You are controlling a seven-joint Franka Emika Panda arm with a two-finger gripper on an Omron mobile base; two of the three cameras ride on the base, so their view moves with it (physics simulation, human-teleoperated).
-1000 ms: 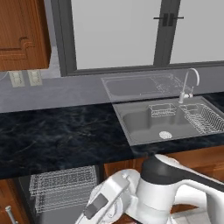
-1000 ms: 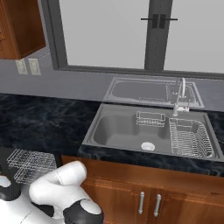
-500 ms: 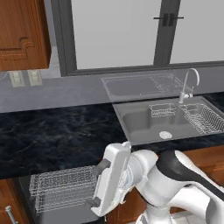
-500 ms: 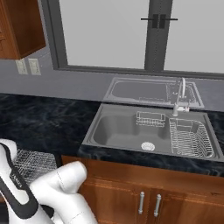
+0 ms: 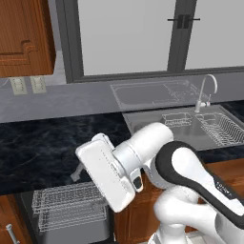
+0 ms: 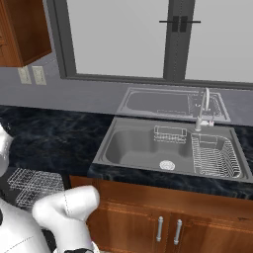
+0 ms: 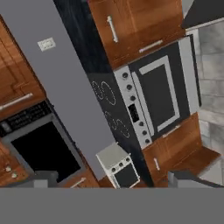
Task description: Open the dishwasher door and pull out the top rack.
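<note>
The top rack, a wide wire basket, sits pushed in, inside the dark opening under the counter; it also shows as the top rack at the lower left. The dishwasher door is out of view below it. My white hand hangs above the rack's right end, level with the counter edge, and is turned to the left. In the hand view my gripper is open, its fingertips wide apart with nothing between them, and it looks toward a stove and an oven, not the rack.
Black marble counter runs above the rack. To the right lie a steel sink, a faucet and a small wire drainer. Brown cabinet doors stand below it. The stove and oven lie off to the left.
The hand has risen from low beside the rack to counter height, swinging up and left. The rack has stayed pushed in, and the jaws have stayed wide.
</note>
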